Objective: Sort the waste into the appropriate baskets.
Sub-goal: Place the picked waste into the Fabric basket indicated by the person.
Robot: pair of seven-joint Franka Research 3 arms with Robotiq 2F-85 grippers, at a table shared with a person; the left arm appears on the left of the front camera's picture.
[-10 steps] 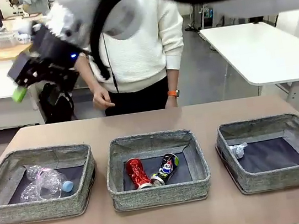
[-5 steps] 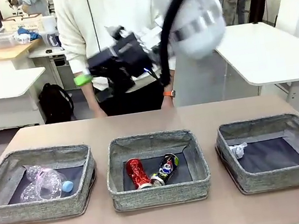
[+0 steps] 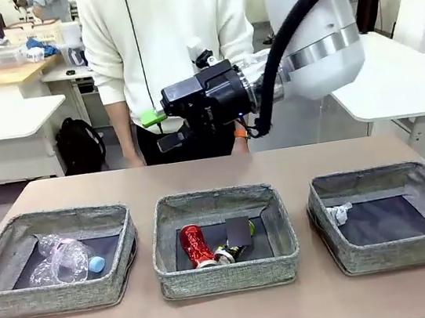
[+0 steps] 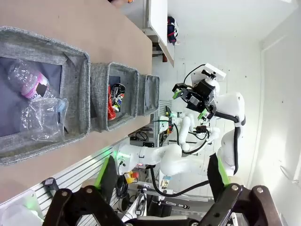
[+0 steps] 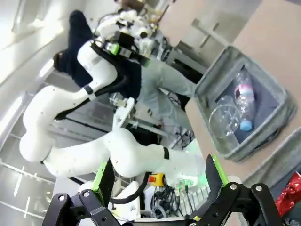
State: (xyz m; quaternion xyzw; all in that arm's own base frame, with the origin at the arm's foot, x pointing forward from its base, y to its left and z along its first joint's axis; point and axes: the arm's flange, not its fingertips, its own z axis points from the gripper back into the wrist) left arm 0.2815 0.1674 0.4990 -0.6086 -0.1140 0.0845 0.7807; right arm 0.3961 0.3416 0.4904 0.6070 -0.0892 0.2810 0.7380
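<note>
The table [image 3: 214,170] carries three baskets in a row. The left basket [image 3: 61,295] holds clear bottles [image 3: 60,258], one blue-capped; the middle basket [image 3: 227,272] holds a red can [image 3: 195,246] beside a dark can [image 3: 233,247]; the right basket [image 3: 399,247] holds a paper wad [image 3: 337,213]. The right gripper [image 3: 159,129] hangs above the middle basket – jaws apart, empty. The left gripper [image 4: 160,176] is likewise spread wide and empty.

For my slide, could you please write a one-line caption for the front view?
Right gripper open and empty above three baskets: bottles left, cans middle, paper wad right.
</note>
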